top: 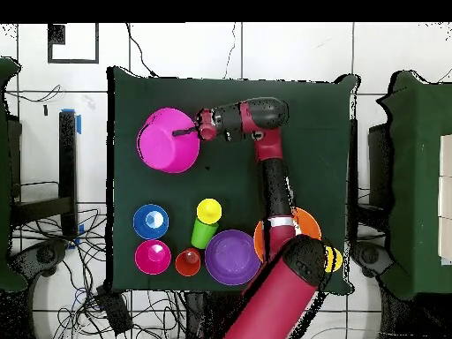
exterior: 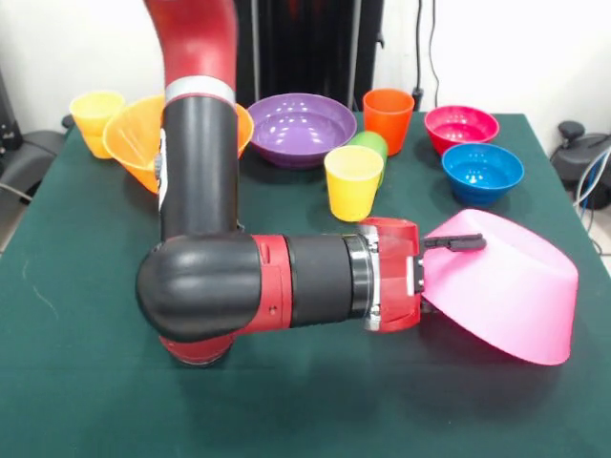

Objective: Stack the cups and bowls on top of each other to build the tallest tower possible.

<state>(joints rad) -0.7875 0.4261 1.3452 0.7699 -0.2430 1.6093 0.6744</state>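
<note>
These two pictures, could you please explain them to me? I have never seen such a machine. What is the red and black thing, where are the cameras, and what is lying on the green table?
The red and black thing is a robot arm. At its end sits a gripper, a simple mechanical hand, shut on the rim of a large pink bowl, which it holds tilted on its side.

One camera looks across the table at the robot. The other looks straight down from above, so the same things appear turned round.

On the green table stand plastic dishes: a purple bowl, a small crimson bowl, a small blue bowl, and a large orange bowl partly behind the arm. There are also cups: two yellow cups, an orange cup, and a green cup lying on its side behind the nearer yellow one.
</note>
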